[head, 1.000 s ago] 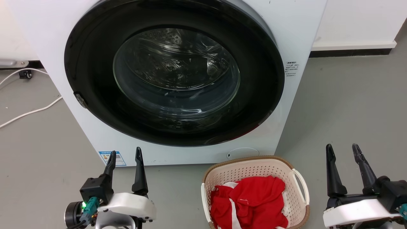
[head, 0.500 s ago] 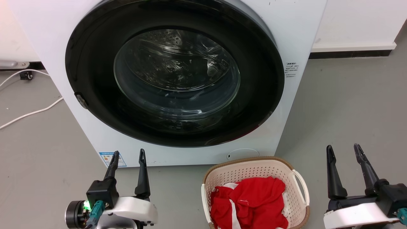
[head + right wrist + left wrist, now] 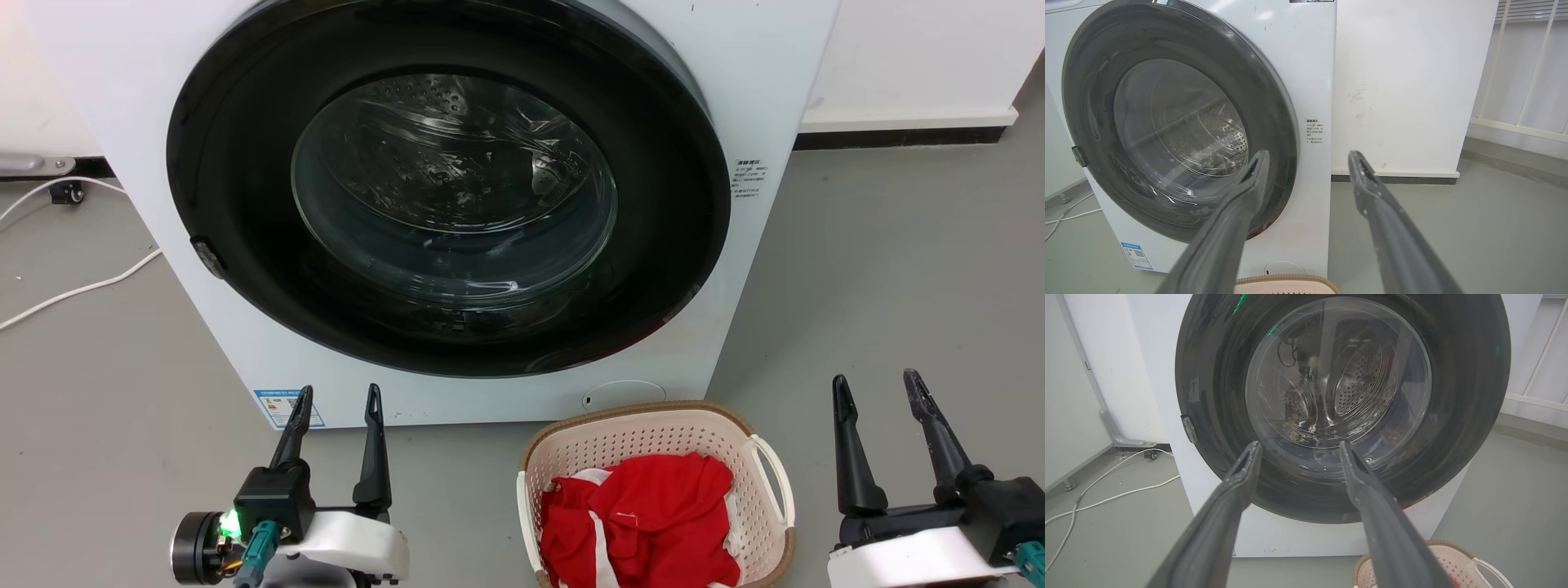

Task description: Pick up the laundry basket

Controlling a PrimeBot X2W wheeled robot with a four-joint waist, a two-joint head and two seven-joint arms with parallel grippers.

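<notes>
The laundry basket point(image 3: 645, 437), cream perforated plastic with a brown rim and white loop handles, sits on the grey floor just in front of the washing machine's lower right corner. Red and white clothes point(image 3: 645, 523) fill it. Its rim corner shows at the bottom right of the left wrist view point(image 3: 1453, 563), and a strip of rim lies at the bottom edge of the right wrist view point(image 3: 1286, 283). My left gripper point(image 3: 339, 400) is open, left of the basket and apart from it. Right of the basket, my right gripper point(image 3: 875, 388) stands open with nothing between its fingers.
A white front-loading washing machine point(image 3: 784, 82) with a large dark round door point(image 3: 449, 188), shut, stands directly ahead. White cables point(image 3: 73, 290) trail across the floor at the left. A white wall with a dark skirting point(image 3: 898, 135) runs behind on the right.
My left gripper has shifted slightly right and lower in the head view, toward the basket. The right gripper and basket have hardly moved.
</notes>
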